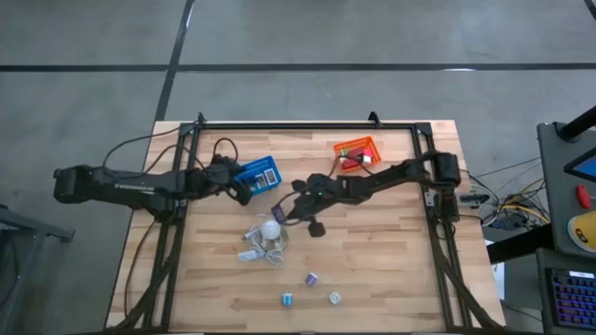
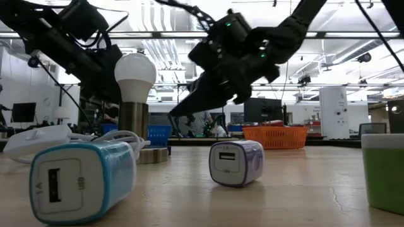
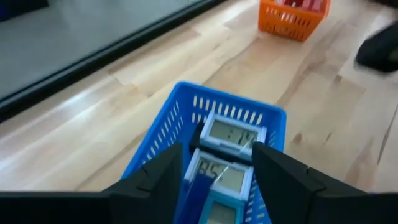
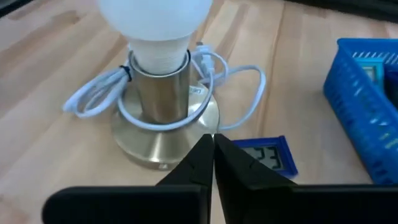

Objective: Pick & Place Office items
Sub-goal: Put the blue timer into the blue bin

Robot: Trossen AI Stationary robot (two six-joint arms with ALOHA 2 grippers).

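Right wrist view: right hand (image 4: 213, 146) closed, seemingly empty.

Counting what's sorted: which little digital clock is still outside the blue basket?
The blue-framed clock lying flat on the table beside the lamp base, just beyond the shut right gripper; the others sit in the blue basket.

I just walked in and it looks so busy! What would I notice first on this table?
Probably the white bulb lamp on its shiny metal base near the table's middle, white cord looped around it. The right gripper hangs shut just above a small blue digital clock lying beside that base. The left gripper hangs open over the blue basket, where three more little clocks lie, and an orange basket sits at the far edge.
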